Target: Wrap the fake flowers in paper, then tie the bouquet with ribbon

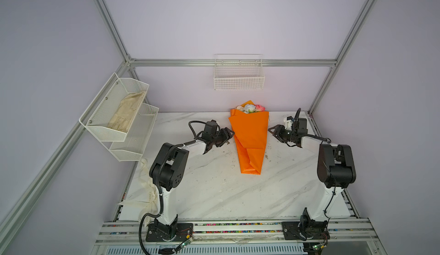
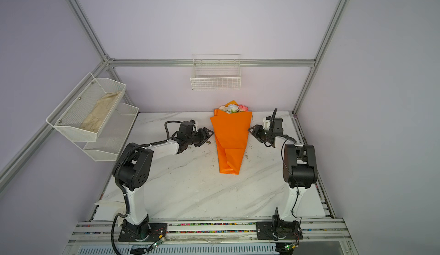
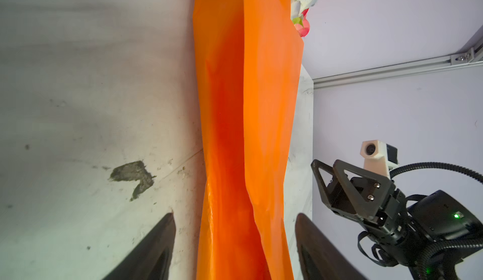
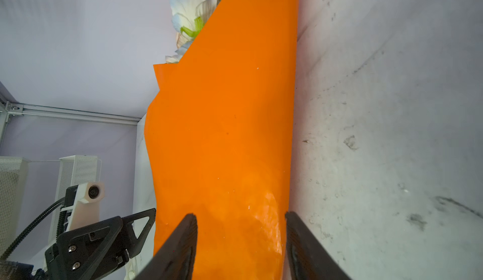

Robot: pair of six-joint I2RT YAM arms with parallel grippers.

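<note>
From my screens, the bouquet [image 1: 250, 137] lies flat on the marble table [image 1: 214, 182], a little right of the middle and towards the back. Its orange paper [image 2: 232, 142] is wrapped into a cone. The wide end points at the back wall and the folded narrow end points at the front rail. White, cream and pink flowers [image 1: 251, 108] poke out at the wide end, close to the wall. The left gripper [image 1: 229, 137] sits low at the paper's left edge, about halfway along the cone, and I cannot tell whether its tips touch the paper. In the left wrist view its two fingers [image 3: 167, 229] stand well apart with the orange paper showing in the gap between them, and nothing is pinched. The right gripper [image 1: 273, 133] faces it from the other side, at the paper's right edge. In the right wrist view its fingers [image 4: 292, 229] are spread too and grasp nothing. Off to the left, a two-tier mesh shelf [image 1: 133, 146] hangs on the side wall with a beige cloth [image 1: 127, 113] in its upper tier. A white wire basket [image 1: 238, 75] hangs on the back wall above the flowers. A cream ribbon [image 1: 148, 194] droops over the table's left edge beside the left arm.
</note>
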